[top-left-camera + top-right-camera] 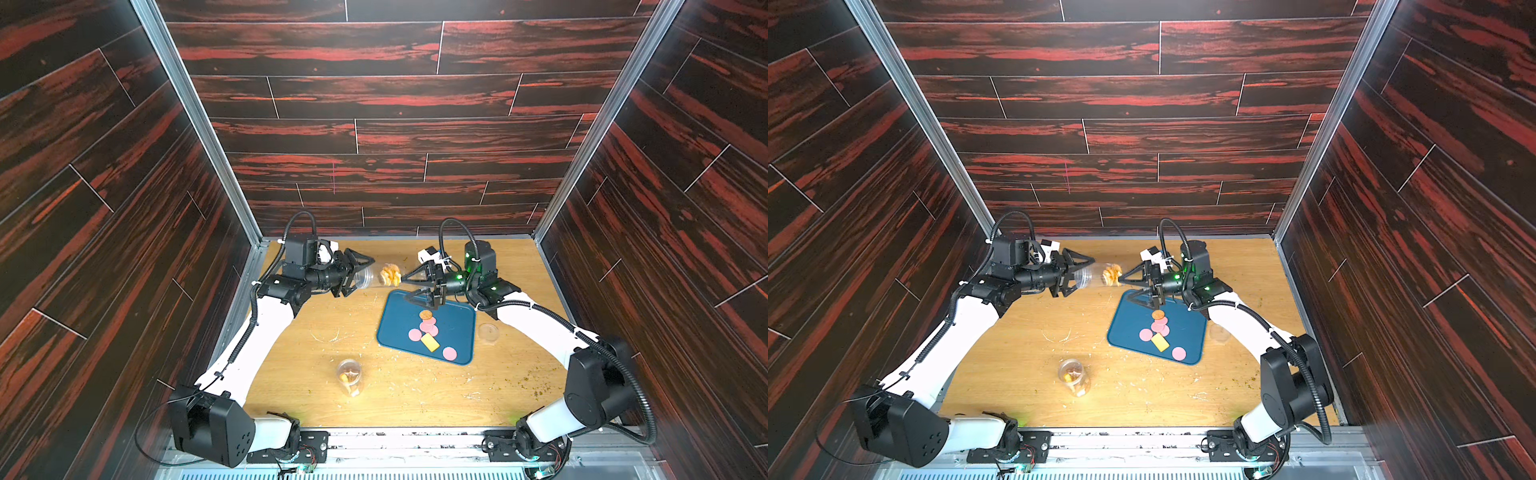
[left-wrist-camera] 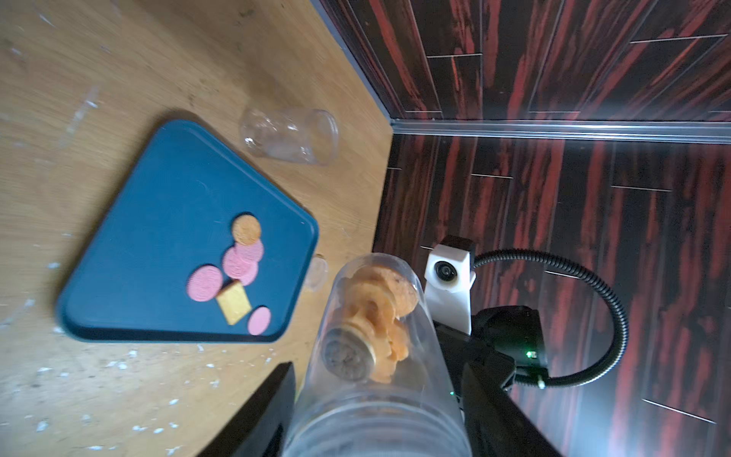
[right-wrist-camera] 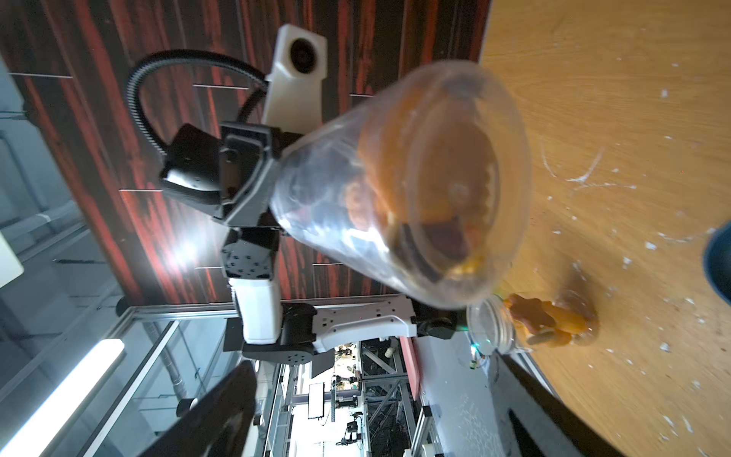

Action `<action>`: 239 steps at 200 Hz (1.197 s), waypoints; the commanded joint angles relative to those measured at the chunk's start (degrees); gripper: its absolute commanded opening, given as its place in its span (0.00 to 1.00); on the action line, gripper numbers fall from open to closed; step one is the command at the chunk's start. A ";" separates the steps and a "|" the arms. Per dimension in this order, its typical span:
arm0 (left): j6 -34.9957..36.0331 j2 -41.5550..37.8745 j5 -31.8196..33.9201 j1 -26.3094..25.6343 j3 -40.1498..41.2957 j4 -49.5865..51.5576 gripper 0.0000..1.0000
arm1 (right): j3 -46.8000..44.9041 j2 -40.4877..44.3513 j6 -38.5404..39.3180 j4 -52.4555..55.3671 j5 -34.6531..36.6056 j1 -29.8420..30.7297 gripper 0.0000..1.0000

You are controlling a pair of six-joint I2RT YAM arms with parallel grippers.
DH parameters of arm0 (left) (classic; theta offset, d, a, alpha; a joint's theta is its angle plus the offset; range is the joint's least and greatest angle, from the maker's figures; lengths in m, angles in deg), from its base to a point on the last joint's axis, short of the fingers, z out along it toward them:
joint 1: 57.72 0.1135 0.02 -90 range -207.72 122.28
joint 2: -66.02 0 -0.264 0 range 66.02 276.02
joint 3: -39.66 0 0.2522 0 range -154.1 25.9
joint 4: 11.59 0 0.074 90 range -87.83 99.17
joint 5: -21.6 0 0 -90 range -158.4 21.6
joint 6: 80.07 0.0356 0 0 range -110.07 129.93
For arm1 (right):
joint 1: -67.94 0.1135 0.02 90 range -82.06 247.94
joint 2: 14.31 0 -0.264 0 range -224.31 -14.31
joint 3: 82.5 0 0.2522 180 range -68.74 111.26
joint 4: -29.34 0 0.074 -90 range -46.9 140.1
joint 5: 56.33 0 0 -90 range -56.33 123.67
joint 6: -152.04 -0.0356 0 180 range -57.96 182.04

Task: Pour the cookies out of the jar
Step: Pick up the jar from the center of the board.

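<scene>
I am pinching the jar [image 1: 380, 276] near its threaded mouth with my left tool [image 1: 355, 277], holding it level above the desk [image 1: 316, 395], just below the frame's centre in both top views. The cookies [image 1: 390, 274] are bunching at its base end, beside my right tool [image 1: 406, 287], which is standing spread, gripping nothing. The mouth is pointing away from the tray [image 1: 457, 332], so tipping now risks spilling them onto the desk.

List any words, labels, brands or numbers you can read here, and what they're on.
None can be read.
The jar held in the air and the tray carry no label.
The pink cookies show a stamped pattern, too blurred to read as text.
</scene>
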State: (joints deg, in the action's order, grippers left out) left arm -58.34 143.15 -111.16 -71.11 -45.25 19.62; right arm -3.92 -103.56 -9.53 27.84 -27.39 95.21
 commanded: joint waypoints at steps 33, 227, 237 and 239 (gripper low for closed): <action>-7.51 -3.62 -3.94 0.19 2.95 -11.11 0.62 | 0.64 -4.62 -10.22 -14.20 -1.66 0.09 0.95; -9.25 -3.07 -4.70 -2.62 3.48 -13.94 0.62 | 4.30 -10.27 -21.85 -30.65 0.50 0.16 0.83; -9.25 -3.04 -4.70 -2.72 3.54 -13.94 0.62 | 3.87 -10.60 -23.58 -34.13 0.59 0.16 0.81; -9.25 -3.03 -4.70 -2.77 3.52 -13.94 0.62 | 3.71 -10.75 -24.26 -35.11 0.71 0.22 0.80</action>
State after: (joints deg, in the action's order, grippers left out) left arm -67.06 140.87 -114.92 -73.56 -41.52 7.93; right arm -0.97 -112.30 -29.79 0.84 -27.34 95.23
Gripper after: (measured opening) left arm 0.677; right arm 0.828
